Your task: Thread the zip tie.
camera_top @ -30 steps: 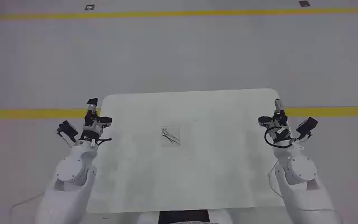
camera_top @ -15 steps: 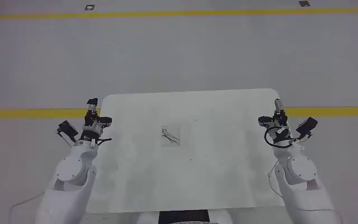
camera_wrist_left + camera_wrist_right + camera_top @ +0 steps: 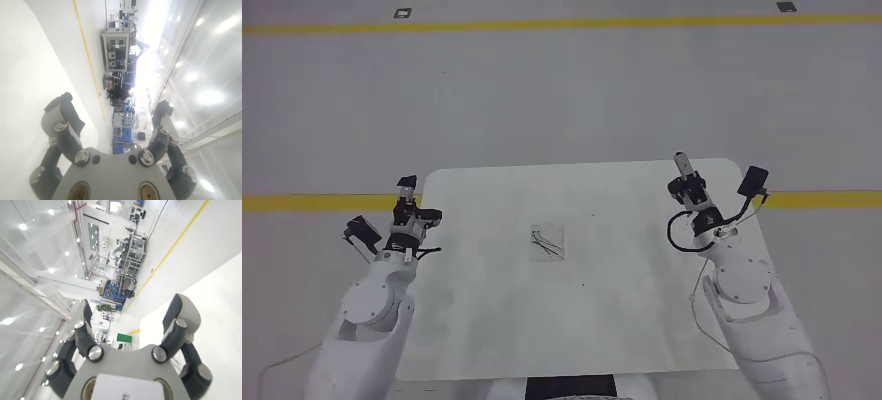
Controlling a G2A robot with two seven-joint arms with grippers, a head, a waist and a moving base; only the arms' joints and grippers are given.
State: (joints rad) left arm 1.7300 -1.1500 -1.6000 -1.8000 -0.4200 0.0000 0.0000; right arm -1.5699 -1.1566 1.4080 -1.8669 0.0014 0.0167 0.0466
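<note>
zip ties [image 3: 547,243] flat mid-table, tabletop [image 3: 642,290] all round, left gripper [image 3: 115,102], right gripper [image 3: 131,300] at opposite edges

Your robot has two round white arms, the left arm [image 3: 372,300] and the right arm [image 3: 742,282]. A thin black cable [image 3: 670,232] loops at the right wrist. The left gripper [image 3: 115,102] and the right gripper [image 3: 132,304] have black fingers [image 3: 70,117], a grey plate [image 3: 113,176] and shiny silver screws [image 3: 60,127]. The right one has a white label [image 3: 124,386].

Left tool [image 3: 114,102] fingers spread wide; white table [image 3: 28,66] alongside; yellow floor line [image 3: 88,62] beyond.
</note>
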